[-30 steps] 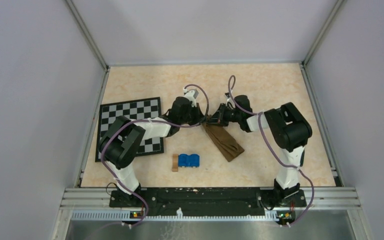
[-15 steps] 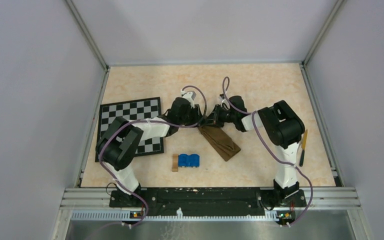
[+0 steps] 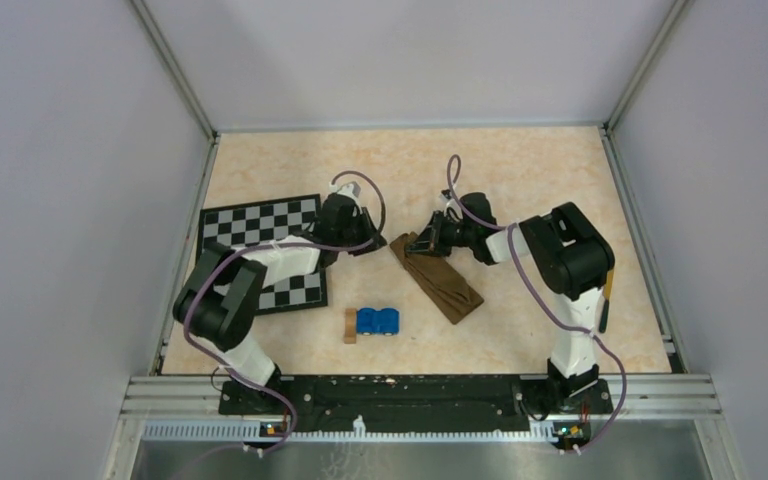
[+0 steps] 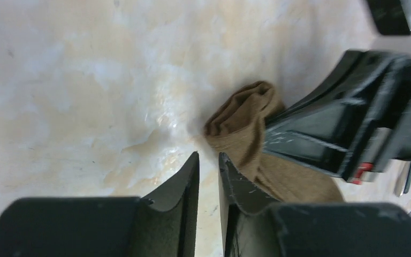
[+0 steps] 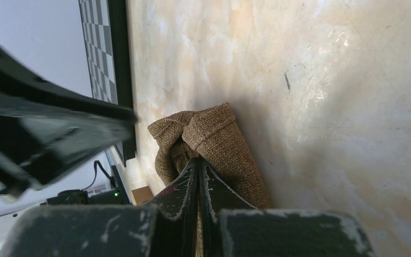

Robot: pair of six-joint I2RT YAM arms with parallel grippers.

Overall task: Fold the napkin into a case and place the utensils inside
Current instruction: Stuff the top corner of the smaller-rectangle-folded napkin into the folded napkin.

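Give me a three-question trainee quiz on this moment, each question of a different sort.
1. True or false: the right gripper is shut on the far end of the long narrow dark brown cloth strip.
2. What lies next to the small tan wooden block? A) a small blue rounded object B) a silver spoon C) a red cup
3. Fill in: the left gripper, jaws slightly apart over the marbled beige tabletop, holds ____.
Key: 1 true; 2 A; 3 nothing.

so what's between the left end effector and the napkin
Nothing but a short strip of bare table separates the left end effector from the napkin's bunched end. The left wrist view shows it best.
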